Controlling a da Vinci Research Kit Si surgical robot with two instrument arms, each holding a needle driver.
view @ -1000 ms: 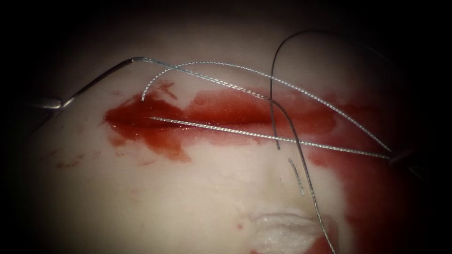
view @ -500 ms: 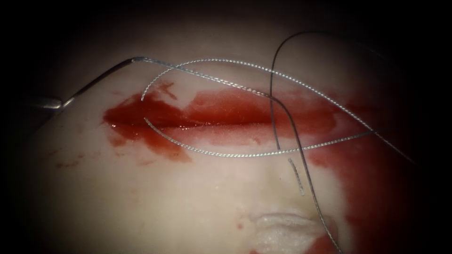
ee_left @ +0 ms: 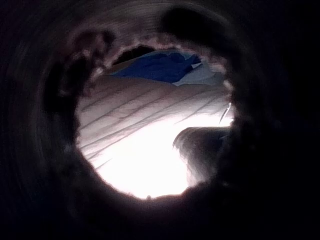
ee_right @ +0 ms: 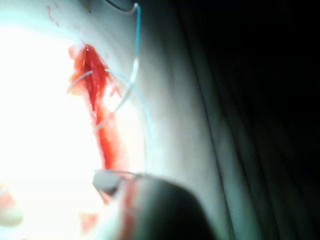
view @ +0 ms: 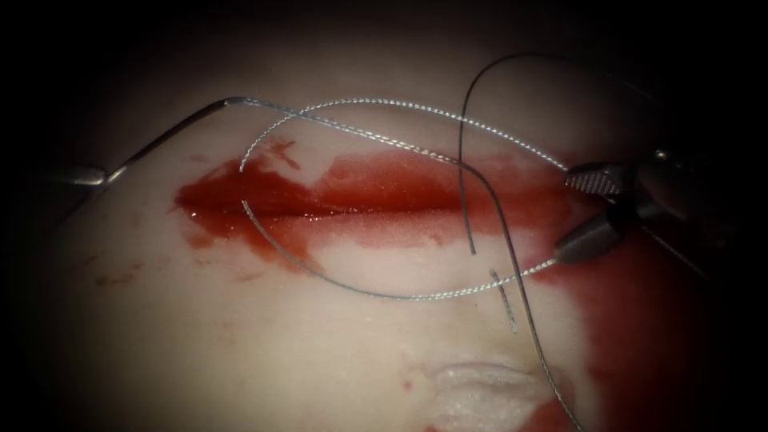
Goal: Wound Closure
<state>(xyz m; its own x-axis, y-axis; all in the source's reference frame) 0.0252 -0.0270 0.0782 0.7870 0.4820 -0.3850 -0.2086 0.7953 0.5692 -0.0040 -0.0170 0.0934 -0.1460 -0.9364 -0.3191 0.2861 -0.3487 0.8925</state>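
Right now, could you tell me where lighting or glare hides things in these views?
Endoscope view: dark edges dim the left tool at the end of the needle, its hold unclear; the needle lies outside the tissue; the right tool is lit, jaws open, thread reaching them. Right wrist view: glare whitens the tissue.

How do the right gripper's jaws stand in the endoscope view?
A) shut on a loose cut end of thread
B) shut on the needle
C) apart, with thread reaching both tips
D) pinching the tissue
C: the right gripper has its jaws spread apart at the right end of the cut, and the thread runs up to each tip.
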